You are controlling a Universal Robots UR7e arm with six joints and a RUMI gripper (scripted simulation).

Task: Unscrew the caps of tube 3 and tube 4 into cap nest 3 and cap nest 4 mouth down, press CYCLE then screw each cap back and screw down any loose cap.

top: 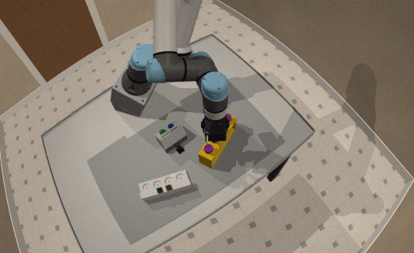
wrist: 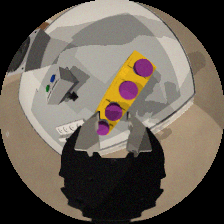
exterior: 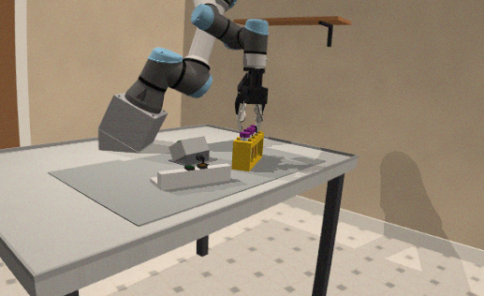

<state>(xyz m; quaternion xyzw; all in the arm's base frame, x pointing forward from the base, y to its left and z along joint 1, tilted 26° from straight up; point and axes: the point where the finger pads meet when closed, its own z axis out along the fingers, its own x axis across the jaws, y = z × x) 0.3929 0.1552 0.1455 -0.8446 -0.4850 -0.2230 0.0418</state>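
My claw point(top: 214, 140) point(exterior: 249, 129) point(wrist: 113, 111) stands part-open, gripping nothing, with tube 3's cap point(top: 215, 140) point(exterior: 249, 131) point(wrist: 114, 112) between its fingertips; I'd expect light, stiff, slightly slippery plastic, best pinched squarely around its side, clear of tube 4's cap point(top: 208, 148) point(exterior: 245, 134) point(wrist: 102, 129) beside the claw
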